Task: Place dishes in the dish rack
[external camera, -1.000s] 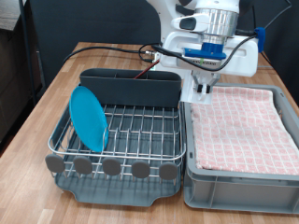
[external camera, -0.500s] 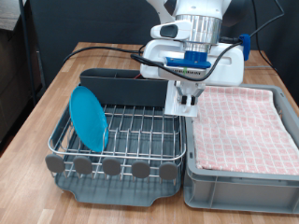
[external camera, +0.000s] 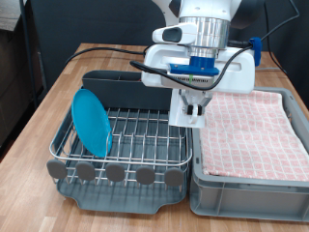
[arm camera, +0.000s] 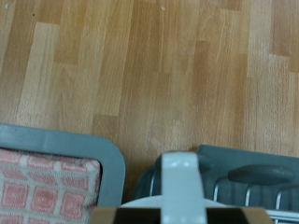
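The dish rack (external camera: pixel 121 145), a dark grey tray with a wire grid, stands on the wooden table. The bright-blue plate (external camera: pixel 93 121) stands upright at the rack's left end in the exterior view. My gripper (external camera: pixel 196 95) is shut on the white mug (external camera: pixel 184 110) and holds it above the rack's right edge, just off the wire grid. In the wrist view the mug (arm camera: pixel 180 179) shows as a white strip between the fingers, with a corner of the rack (arm camera: pixel 250 170) beside it. The wooden spoon does not show.
A grey bin lined with pink checked cloth (external camera: pixel 251 130) stands against the rack on the exterior view's right; its corner also shows in the wrist view (arm camera: pixel 51 173). The tall cutlery bin (external camera: pixel 130 90) runs along the rack's far side. Black cables trail behind the arm.
My gripper has carried the mug from the edge of the cloth-lined bin toward the exterior view's left and lower, to just above the rack's right edge. The plate has not moved.
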{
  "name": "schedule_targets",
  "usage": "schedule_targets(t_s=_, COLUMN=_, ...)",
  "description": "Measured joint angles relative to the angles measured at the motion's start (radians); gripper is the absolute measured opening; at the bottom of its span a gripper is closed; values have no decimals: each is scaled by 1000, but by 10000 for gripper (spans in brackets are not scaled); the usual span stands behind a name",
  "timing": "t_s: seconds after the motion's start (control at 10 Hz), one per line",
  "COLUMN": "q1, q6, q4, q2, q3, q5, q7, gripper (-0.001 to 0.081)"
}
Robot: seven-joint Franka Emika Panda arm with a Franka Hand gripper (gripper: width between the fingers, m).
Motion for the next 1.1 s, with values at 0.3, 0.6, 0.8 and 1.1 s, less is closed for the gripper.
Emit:
schedule_targets(t_s=0.3, q1=3, q6=3, q4=45, q2=33, q3=4, q5=0, q7=6, gripper=71)
schedule_targets(t_s=0.6, q1=3, q6=14, q4=82, q2=77, q3=6, q5=0, q7=19, gripper=71)
schedule_targets(t_s=0.8, q1=3, q6=31, q4=104, q2=110, q3=4, q5=-1, q7=22, gripper=71)
schedule_targets(t_s=1.1, q1=1, q6=34, q4=137, q2=155, q3=1, q5=0, q7=25, gripper=71)
